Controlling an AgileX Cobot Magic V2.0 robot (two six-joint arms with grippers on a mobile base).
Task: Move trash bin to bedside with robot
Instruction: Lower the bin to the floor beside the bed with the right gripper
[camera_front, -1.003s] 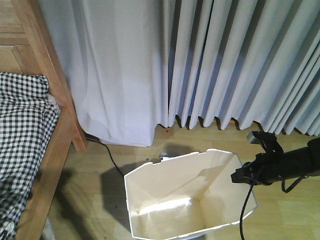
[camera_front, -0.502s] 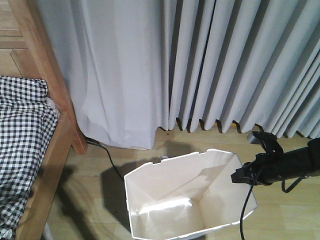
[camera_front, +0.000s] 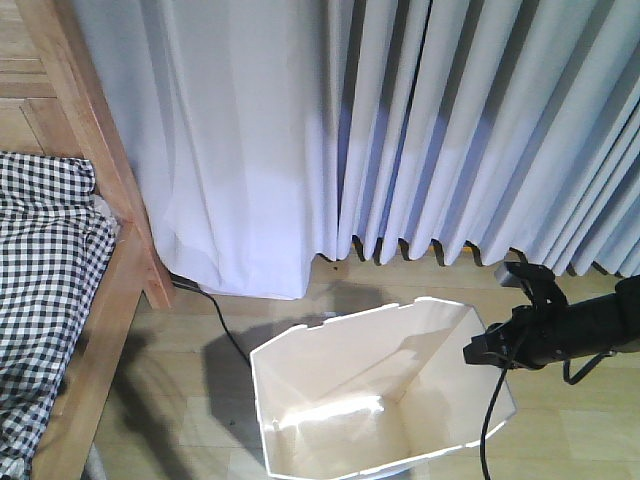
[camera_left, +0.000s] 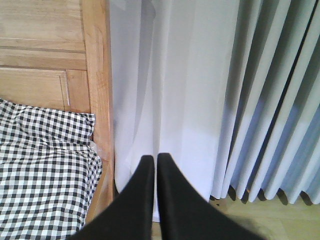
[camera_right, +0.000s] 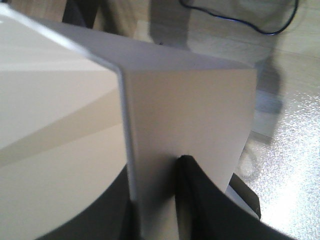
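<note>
Trash bin (camera_front: 330, 385) on floor, near bed frame (camera_front: 105, 300) — apart.
Only the right wrist view shows right gripper (camera_right: 152, 170) fingers pinching the bin wall; gripper reaches steeply down from the right. Left gripper (camera_left: 152, 161) fingers together, empty.

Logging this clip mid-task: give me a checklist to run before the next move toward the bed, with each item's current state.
1. Hold of the right gripper on the trash bin: ok, jaws straddle its thin side wall.
2. Load in the left gripper: ok, jaws shut on nothing.
3. Floor toward the bed frame: not ok, a black cable lies between bin and bed post.
4. Bin at the bedside: not ok, bare floor separates them.
5. Bin base flat on the floor: cannot tell, base is out of frame.
</note>
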